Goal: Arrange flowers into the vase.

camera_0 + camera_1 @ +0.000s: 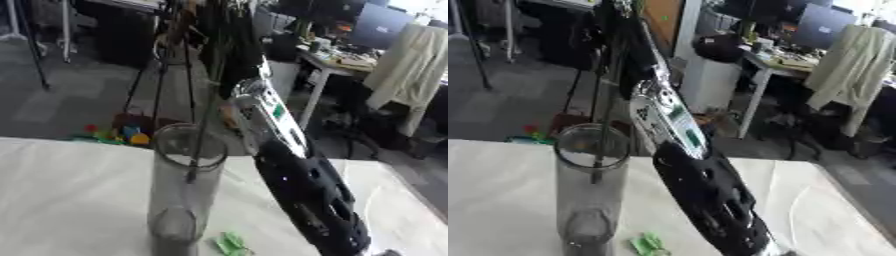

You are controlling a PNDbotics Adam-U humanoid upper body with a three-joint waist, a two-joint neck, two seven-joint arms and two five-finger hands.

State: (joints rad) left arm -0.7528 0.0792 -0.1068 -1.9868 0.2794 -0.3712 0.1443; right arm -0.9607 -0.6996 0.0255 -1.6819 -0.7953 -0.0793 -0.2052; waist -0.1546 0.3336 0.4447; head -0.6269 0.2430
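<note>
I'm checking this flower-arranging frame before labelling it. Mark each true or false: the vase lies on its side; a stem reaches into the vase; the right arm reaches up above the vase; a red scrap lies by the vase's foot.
1. The vase lies on its side. False: it stands upright on the table.
2. A stem reaches into the vase. True.
3. The right arm reaches up above the vase. True.
4. A red scrap lies by the vase's foot. False: the scrap is green.

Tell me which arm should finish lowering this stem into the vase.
Right. Its arm rises from the lower right over the vase, and the stem's tip already hangs inside the rim. The hand itself is blurred; no left hand shows.
</note>
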